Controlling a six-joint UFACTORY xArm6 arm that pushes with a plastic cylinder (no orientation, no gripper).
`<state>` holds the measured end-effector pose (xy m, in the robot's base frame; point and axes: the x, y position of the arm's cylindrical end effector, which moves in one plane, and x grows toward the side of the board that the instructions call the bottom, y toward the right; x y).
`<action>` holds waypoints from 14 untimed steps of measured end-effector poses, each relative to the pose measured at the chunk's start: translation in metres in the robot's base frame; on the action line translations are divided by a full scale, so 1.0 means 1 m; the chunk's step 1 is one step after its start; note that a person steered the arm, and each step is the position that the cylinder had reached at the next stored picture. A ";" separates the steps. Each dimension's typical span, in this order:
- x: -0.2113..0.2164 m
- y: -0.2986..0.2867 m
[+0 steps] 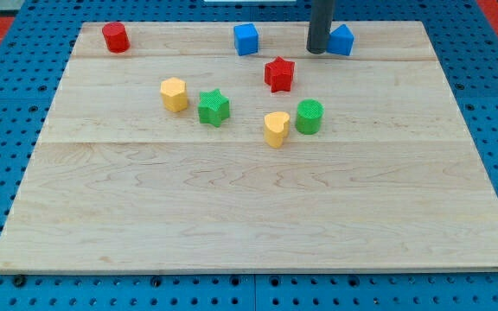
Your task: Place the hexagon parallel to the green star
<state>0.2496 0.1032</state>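
Observation:
The yellow hexagon (174,94) lies on the wooden board (258,216), just to the left of the green star (214,108), almost touching it. My tip (318,50) is at the view's top, right of centre, close to the left side of a blue block (341,40). It is well to the right of the hexagon and the star and touches neither.
A red cylinder (115,37) sits at the top left. A blue cube (245,39) is at the top centre. A red star (278,74) lies below my tip. A yellow heart (276,129) and a green cylinder (309,117) sit side by side mid-board.

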 end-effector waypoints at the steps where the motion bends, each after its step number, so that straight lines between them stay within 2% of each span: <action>1: -0.007 0.030; 2: -0.007 0.028; 5: 0.000 -0.046; 6: 0.008 -0.032; 7: 0.024 -0.054; 9: 0.042 -0.111; 10: 0.085 -0.151; 13: 0.134 -0.308; 14: 0.127 -0.303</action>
<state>0.3763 -0.1996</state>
